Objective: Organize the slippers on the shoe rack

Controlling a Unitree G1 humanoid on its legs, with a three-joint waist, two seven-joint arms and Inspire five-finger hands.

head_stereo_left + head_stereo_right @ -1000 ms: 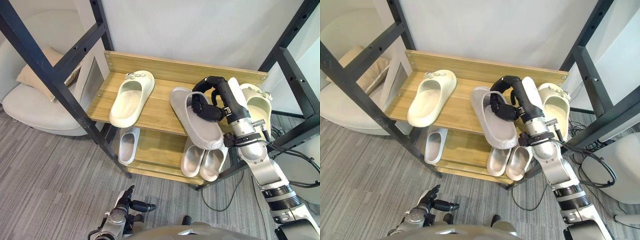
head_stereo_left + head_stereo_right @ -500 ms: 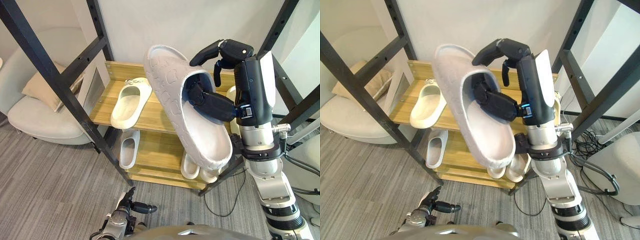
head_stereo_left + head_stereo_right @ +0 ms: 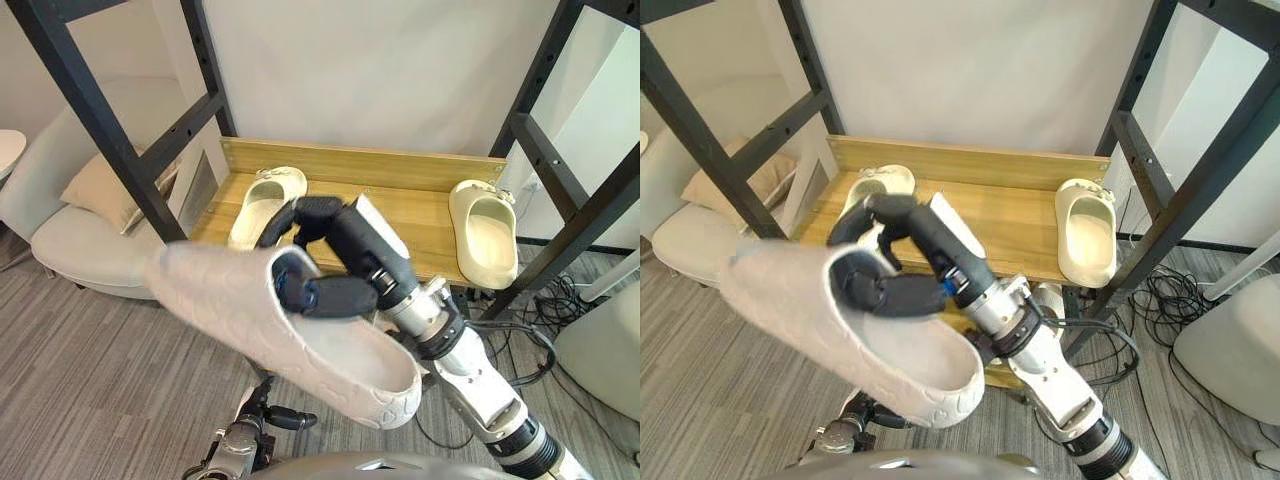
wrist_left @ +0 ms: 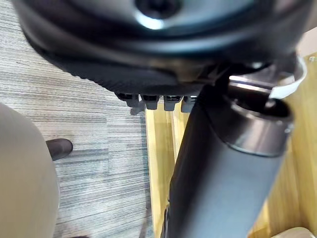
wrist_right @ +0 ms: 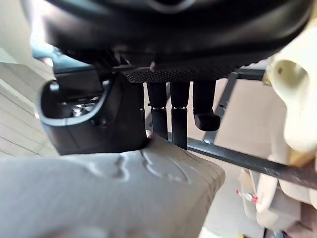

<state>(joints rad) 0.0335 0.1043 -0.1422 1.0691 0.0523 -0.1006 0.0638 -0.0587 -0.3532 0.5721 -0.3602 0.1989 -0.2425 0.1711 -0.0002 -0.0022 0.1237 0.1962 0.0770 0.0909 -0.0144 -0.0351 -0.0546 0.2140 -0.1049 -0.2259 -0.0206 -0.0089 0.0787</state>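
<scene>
Fingers (image 3: 292,213) of the right hand (image 3: 345,245) are curling round the grey slipper (image 3: 310,345) strap, now swinging it low before the shoe rack (image 3: 410,205) instead of upright, hiding lower shelves and half a cream slipper (image 3: 255,195).

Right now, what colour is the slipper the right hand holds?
The slipper is pale grey; left eye view.

Pale armchair (image 3: 75,245) with beige cushion (image 3: 100,188) at nine o'clock, on grey carpet (image 3: 95,380), behind black frame post (image 3: 105,130).
</scene>
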